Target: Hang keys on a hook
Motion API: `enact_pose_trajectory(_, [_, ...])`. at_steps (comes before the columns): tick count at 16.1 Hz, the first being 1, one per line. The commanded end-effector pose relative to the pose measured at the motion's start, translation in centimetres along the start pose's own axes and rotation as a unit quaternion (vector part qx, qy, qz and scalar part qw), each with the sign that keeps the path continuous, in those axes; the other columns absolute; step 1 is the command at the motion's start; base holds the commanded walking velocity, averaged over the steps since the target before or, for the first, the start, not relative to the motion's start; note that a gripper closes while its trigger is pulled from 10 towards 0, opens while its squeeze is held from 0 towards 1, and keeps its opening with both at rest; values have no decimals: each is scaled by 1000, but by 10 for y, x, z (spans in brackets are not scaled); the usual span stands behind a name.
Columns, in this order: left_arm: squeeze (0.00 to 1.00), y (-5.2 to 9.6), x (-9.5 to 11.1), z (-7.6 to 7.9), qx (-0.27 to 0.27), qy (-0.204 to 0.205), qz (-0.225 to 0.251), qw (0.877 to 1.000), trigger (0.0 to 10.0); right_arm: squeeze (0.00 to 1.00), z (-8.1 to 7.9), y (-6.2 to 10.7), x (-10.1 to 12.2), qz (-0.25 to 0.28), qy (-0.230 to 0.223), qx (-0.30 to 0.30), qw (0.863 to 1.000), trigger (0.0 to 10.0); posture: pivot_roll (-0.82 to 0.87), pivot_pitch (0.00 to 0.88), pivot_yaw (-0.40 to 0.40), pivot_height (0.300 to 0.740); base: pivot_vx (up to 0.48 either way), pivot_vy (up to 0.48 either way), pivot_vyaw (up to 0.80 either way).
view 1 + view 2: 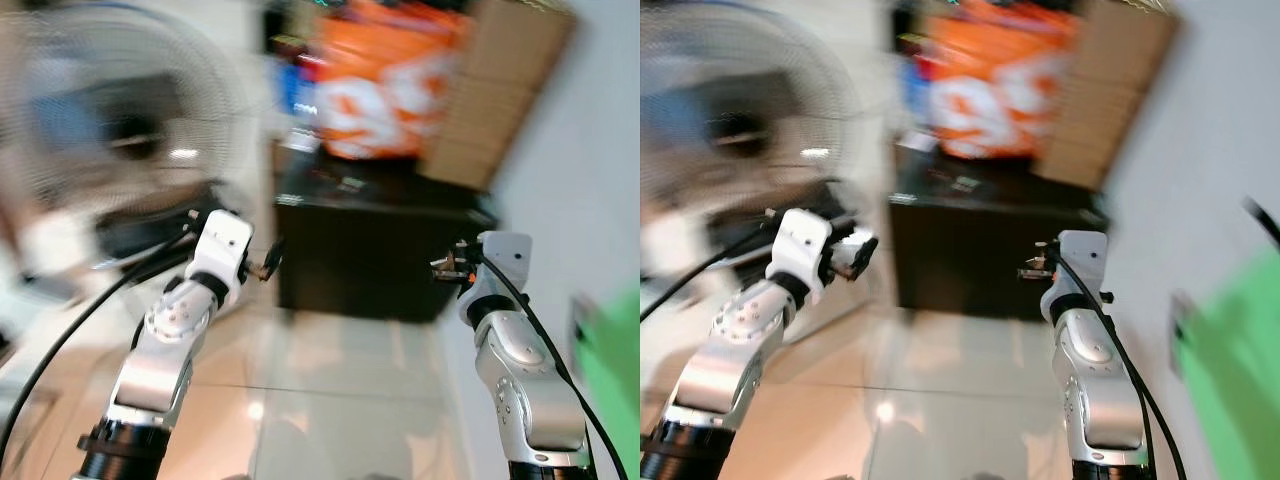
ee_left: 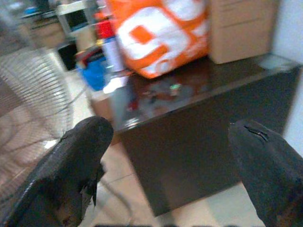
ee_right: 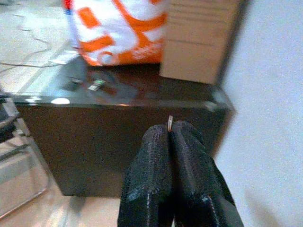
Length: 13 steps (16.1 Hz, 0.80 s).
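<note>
Ahead of the robot in the blurred left eye view stands a low dark cabinet (image 1: 375, 255) on a pale tiled floor (image 1: 330, 400). On its top sit an orange and white bag (image 1: 385, 85) and, beside it toward the wall, a cardboard box (image 1: 505, 95). A standing fan (image 1: 110, 110) with a wire grille rises at the robot's left. Both silver arms are raised toward the cabinet: the left gripper (image 1: 268, 262) is level with the cabinet's left edge, the right gripper (image 1: 445, 266) in front of its right part. A green blur (image 1: 610, 350) sits against the white wall on the right.

From the right eye, the same scene appears, equally smeared, with the left gripper short of the cabinet's left side.

Along the left wrist, the two black fingers (image 2: 71, 175) stand wide apart with nothing between them. Past them are the cabinet's glossy top, the orange bag, a blue object (image 2: 94, 75) behind it, and the fan's grille off to one side.

Along the right wrist, the black fingers (image 3: 151, 189) are pressed together, and a thin sliver of pale metal (image 3: 169, 122) pokes out from between their tips; it is too small to say whether it is part of the keys. Small items (image 3: 97, 86) lie on the cabinet top near the bag, too blurred to name. I can make out no hook.
</note>
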<state>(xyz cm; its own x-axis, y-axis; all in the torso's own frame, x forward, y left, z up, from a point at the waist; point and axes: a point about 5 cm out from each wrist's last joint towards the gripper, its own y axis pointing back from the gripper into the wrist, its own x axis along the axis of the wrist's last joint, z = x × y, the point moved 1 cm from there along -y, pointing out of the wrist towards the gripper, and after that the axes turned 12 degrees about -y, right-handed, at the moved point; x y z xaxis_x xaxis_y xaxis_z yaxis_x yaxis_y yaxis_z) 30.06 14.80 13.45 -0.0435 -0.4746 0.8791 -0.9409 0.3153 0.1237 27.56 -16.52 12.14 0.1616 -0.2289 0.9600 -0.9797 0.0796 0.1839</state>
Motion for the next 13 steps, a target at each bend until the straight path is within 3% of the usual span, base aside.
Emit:
enact_pose_trajectory(1, [0, 0, 0, 0, -6, -9, 1, 1000, 10000, 0, 1, 3, 7, 17, -4, -3, 1000, 10000, -35, 0, 9, 740, 0, 0, -800])
enact_pose_trajectory(6, [0, -8, 3, 9, -38, -7, 11, 999, 10000, 0, 12, 16, 1, 13, -2, -32, 999, 10000, -94, 0, 57, 740, 0, 0, -800])
enact_pose_trajectory(13, [0, -7, 1, 9, -31, -2, 11, 999, 10000, 0, 9, 13, 3, 18, 8, -22, 1000, 10000, -88, 0, 43, 740, 0, 0, -800])
